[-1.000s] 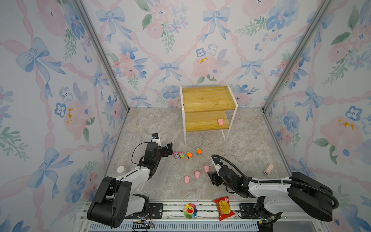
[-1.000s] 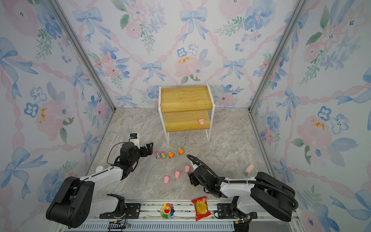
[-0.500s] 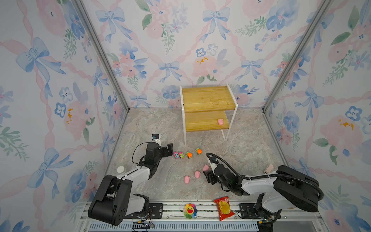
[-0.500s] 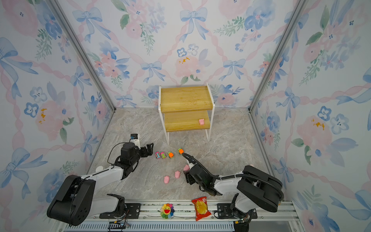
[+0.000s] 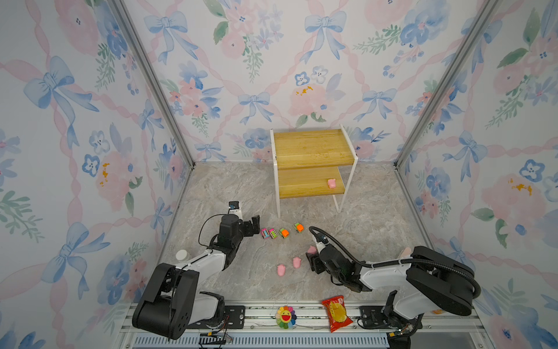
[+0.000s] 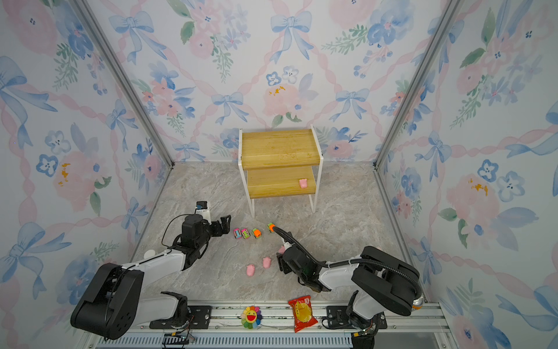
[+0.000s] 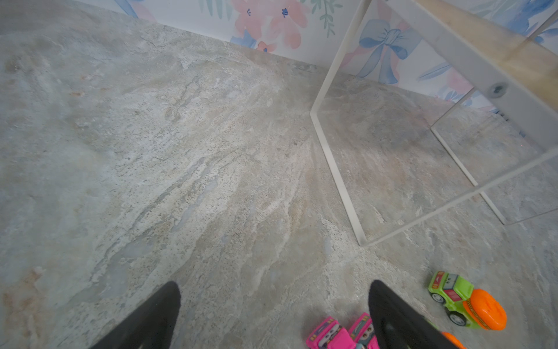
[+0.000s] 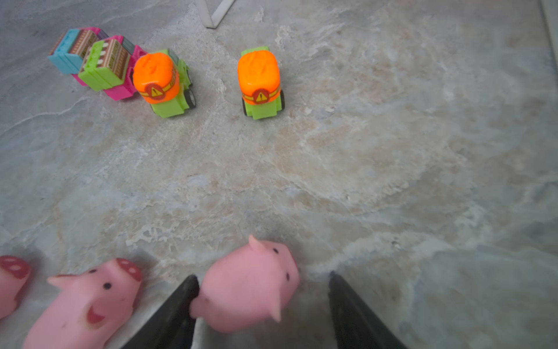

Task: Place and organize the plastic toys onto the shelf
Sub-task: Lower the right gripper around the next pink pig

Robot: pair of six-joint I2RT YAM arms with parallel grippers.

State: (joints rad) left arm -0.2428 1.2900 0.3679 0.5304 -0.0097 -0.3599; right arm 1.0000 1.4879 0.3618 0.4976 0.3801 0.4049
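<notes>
The shelf stands at the back, with one pink pig on its lower board. Several cars line the floor in front: two pink ones and two green ones with orange tops. My left gripper is open beside the pink cars. Three pigs lie nearer the front. My right gripper is open around one pig, which touches one finger and stands apart from the other. The other two pigs lie beside it.
A rainbow smiling flower and a red snack packet lie on the front rail. A small pink object shows behind the right arm, and a white round piece lies by the left arm. Patterned walls close in three sides.
My right gripper has slid a little leftward along the floor onto the pig, and its arm has swung in behind it. The left arm has not moved.
</notes>
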